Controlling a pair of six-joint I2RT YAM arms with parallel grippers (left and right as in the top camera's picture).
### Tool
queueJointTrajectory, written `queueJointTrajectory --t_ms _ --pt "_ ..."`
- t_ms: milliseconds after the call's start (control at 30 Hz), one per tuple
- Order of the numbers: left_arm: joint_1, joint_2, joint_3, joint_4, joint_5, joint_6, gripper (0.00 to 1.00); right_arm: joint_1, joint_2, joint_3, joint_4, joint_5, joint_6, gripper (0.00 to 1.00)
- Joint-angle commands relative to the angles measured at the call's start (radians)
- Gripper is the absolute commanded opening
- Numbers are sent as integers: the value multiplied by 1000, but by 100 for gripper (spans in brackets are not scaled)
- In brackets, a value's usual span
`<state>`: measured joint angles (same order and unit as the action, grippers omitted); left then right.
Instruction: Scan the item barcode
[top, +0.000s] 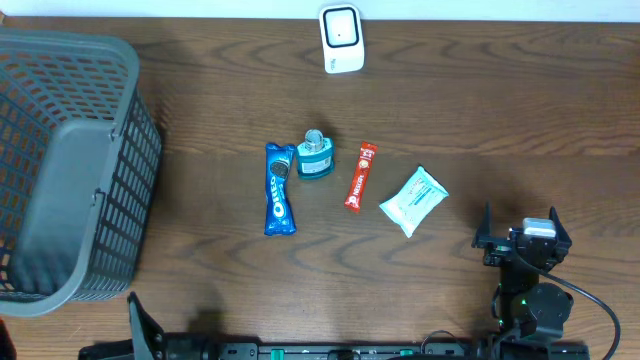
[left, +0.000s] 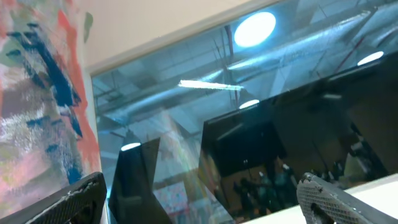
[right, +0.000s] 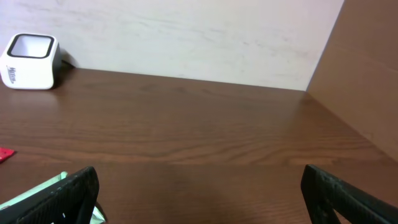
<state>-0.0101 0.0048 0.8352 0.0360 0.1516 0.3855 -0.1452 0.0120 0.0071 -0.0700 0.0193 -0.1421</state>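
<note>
A white barcode scanner (top: 341, 38) stands at the table's far edge, also in the right wrist view as the scanner (right: 29, 61). Mid-table lie a blue Oreo pack (top: 279, 188), a teal bottle (top: 315, 155), a red sachet (top: 360, 177) and a pale green wipes pack (top: 413, 200). My right gripper (top: 520, 232) hovers open and holding nothing, just right of the wipes pack (right: 37, 193), which shows beside its left finger. In its own view the right gripper (right: 205, 196) faces bare wood. My left gripper (left: 200, 205) is open and empty, pointing up at windows and ceiling lights.
A large grey mesh basket (top: 70, 160) fills the table's left side. A brown panel (right: 367, 74) rises at the right past the table corner. The left arm (top: 145, 335) is raised high at the front left edge.
</note>
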Motion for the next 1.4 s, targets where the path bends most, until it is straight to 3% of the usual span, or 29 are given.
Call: queueJointTrajectory --t_ms 0,233,633,767,1300,1367 --pt "4 4 -31 3 21 -3 98 8 -5 -2 -2 5 7 99" --pt "4 4 -200 27 73 -15 98 8 -5 -2 -2 5 7 99" --pt "4 4 -701 477 40 -69 98 9 -5 -2 -2 5 7 99" --pt "4 3 -831 534 -27 -127 98 9 -5 -2 -2 5 7 99" --pt "12 -3 -831 -94 -85 -148 98 9 -5 -2 -2 5 7 99" --pt "12 -2 -831 -104 -93 -166 98 8 -5 -2 -2 5 6 99"
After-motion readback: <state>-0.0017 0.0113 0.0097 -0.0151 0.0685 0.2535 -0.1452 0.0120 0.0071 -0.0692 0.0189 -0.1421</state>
